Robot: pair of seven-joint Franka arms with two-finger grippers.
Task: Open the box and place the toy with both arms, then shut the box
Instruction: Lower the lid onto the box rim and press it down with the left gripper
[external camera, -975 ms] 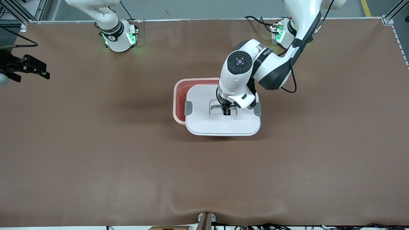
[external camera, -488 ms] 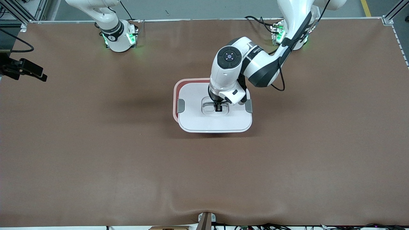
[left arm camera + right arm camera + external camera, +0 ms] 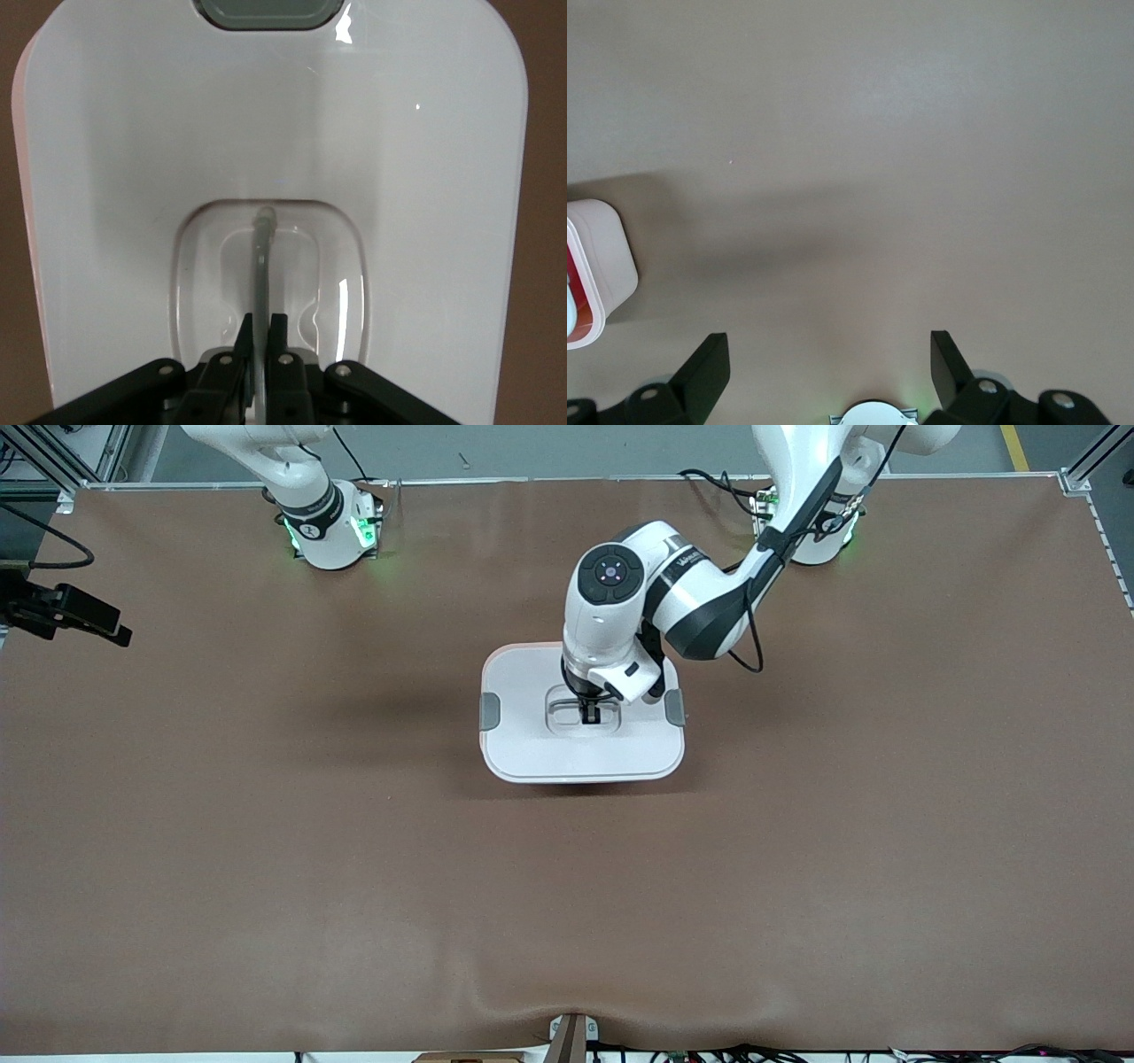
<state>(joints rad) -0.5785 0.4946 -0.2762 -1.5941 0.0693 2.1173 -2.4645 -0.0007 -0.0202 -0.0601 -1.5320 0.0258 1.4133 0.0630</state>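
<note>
Finds the box in the middle of the table, covered from above by its white lid, so that only a corner of pink wall shows in the right wrist view. Pinches the thin grey handle in the lid's sunken centre with the left claw, jaws shut tight on it. Cannot tell whether the lid is fully seated or just resting over the rim. Shows no sign of the toy, probably shut away inside. Keeps the right claw waiting over the table's edge at the right arm's end, jaws spread wide and empty. Judges the lid as light, stiff, glossy plastic: slippery on its flat top, so best taken by that central handle, as here. Looks a slim bail, likely to swivel and let the lid swing or tilt if moved fast. Suggests lowering level, then pressing on the grey clips at either short end to lock it. Expects the tub to be light enough to slide under a push, so worth steadying it with the idle claw.
</note>
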